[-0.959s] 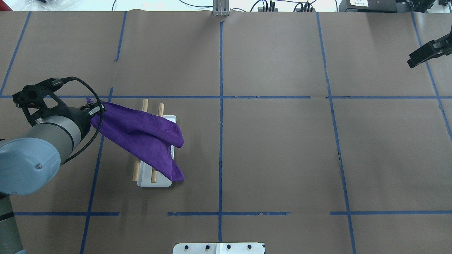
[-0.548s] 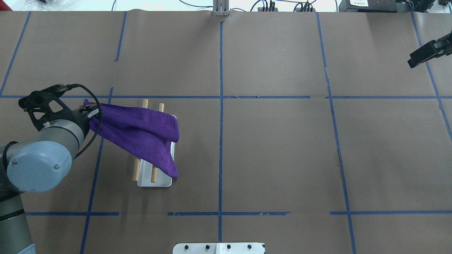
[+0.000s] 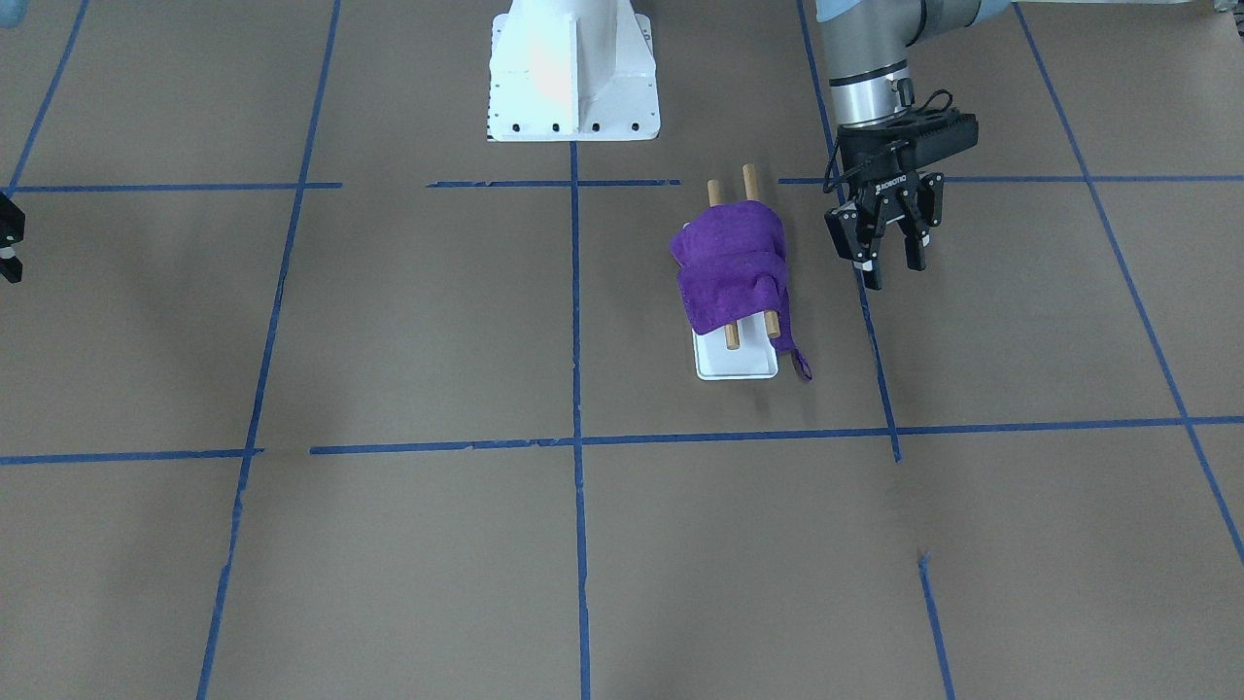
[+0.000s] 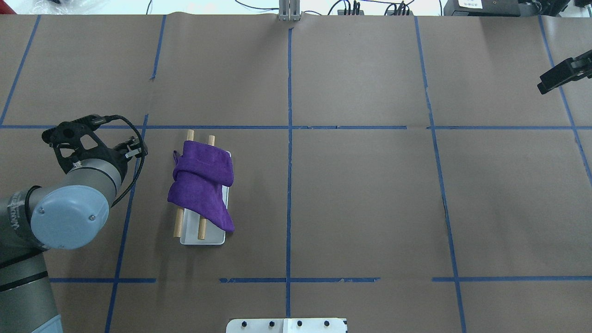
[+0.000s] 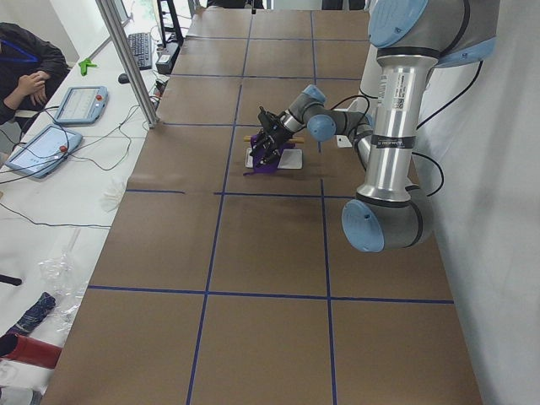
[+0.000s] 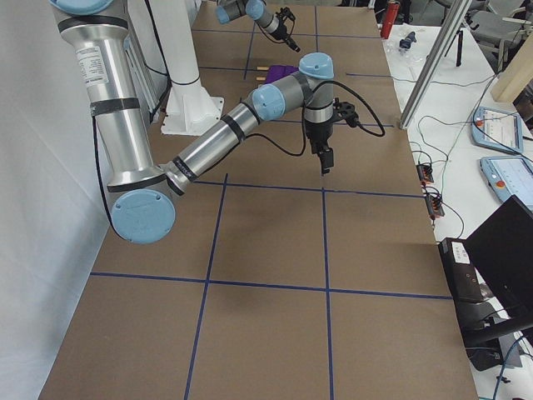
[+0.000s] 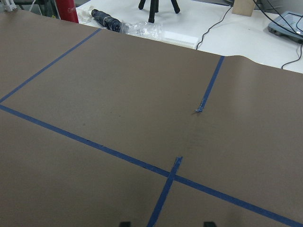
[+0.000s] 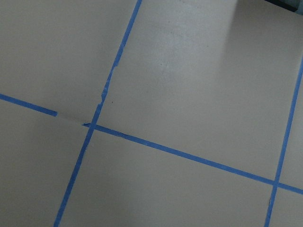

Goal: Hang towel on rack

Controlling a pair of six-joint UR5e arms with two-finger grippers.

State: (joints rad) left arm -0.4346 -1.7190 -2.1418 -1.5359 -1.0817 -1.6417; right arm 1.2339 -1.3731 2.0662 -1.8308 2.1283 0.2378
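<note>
The purple towel (image 4: 201,185) lies draped over the two brown dowel rods (image 4: 190,135) of the small rack, whose white base (image 4: 204,238) shows at its near end. In the front-facing view the towel (image 3: 729,267) covers the rods' middle, and its loop hangs beside the base (image 3: 736,366). My left gripper (image 3: 889,270) is open and empty, apart from the rack on its inner side; it also shows in the overhead view (image 4: 133,149). Its two fingertips (image 7: 124,223) stand wide apart in the left wrist view. My right gripper (image 4: 545,86) is far off at the table's right; I cannot tell its state.
The white robot pedestal (image 3: 573,78) stands behind the rack. Blue tape lines (image 4: 289,127) grid the brown paper table. A metal post (image 4: 289,10) stands at the far edge, with cables and tablets beyond it.
My left gripper has let go of the towel. The towel has dropped from its stretched-out hold and settled over the rods. The right gripper has barely moved.
</note>
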